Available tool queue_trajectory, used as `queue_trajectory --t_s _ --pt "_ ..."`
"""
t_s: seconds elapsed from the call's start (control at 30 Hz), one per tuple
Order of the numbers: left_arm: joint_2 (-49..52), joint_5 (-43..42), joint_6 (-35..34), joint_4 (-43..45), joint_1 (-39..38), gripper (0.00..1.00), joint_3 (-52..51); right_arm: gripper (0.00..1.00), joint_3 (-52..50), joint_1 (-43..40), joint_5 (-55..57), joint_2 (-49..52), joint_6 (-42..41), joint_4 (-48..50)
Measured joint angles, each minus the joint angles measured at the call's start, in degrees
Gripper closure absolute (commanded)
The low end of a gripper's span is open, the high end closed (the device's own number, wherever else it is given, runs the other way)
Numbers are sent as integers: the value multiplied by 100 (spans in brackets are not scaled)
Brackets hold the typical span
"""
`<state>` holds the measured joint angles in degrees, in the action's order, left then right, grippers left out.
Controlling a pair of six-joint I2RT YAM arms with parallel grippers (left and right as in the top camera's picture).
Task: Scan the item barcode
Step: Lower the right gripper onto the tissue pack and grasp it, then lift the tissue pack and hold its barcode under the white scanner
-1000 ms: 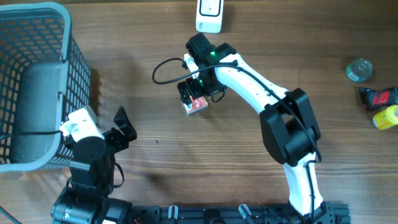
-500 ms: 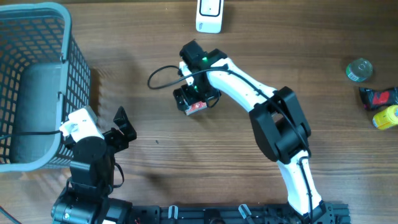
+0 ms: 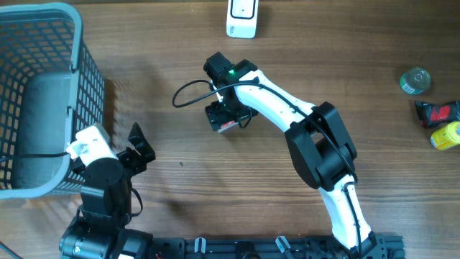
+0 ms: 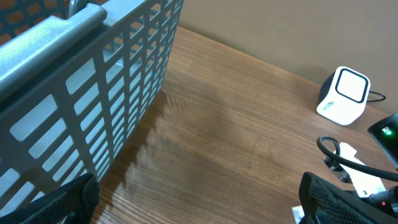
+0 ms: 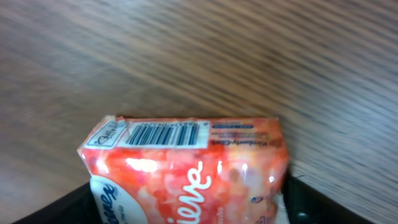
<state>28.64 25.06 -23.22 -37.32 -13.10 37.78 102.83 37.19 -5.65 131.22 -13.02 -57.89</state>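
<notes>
An orange-red tissue pack (image 3: 228, 125) lies on the wooden table, a little below and left of the white scanner (image 3: 242, 18). My right gripper (image 3: 225, 119) is down over it. In the right wrist view the tissue pack (image 5: 186, 168) fills the space between the two dark fingers, and its barcode (image 5: 166, 134) faces up along the top edge. Both fingers press against its sides. My left gripper (image 3: 141, 150) stands open near the basket, with bare wood between its fingers (image 4: 336, 199). The scanner (image 4: 344, 94) also shows in the left wrist view at the far right.
A grey plastic basket (image 3: 43, 14) fills the left side, its wall (image 4: 93, 81) close beside my left gripper. A black cable (image 3: 188, 90) loops left of the right wrist. A round tin (image 3: 415, 80), a red-black item (image 3: 438, 111) and a yellow item (image 3: 447, 135) sit at the right edge.
My right gripper moved slightly down with the pack under it and its fingers have come in onto the pack's sides. The left arm has barely moved.
</notes>
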Motion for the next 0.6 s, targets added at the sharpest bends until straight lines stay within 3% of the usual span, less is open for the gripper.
queue_trajectory --t_s 0.23,0.6 --pt "0 0 2 0 0 0 0 24 0 0 179 7 11 13" --pt "0 0 2 -92 0 0 0 32 0 0 -354 7 960 9"
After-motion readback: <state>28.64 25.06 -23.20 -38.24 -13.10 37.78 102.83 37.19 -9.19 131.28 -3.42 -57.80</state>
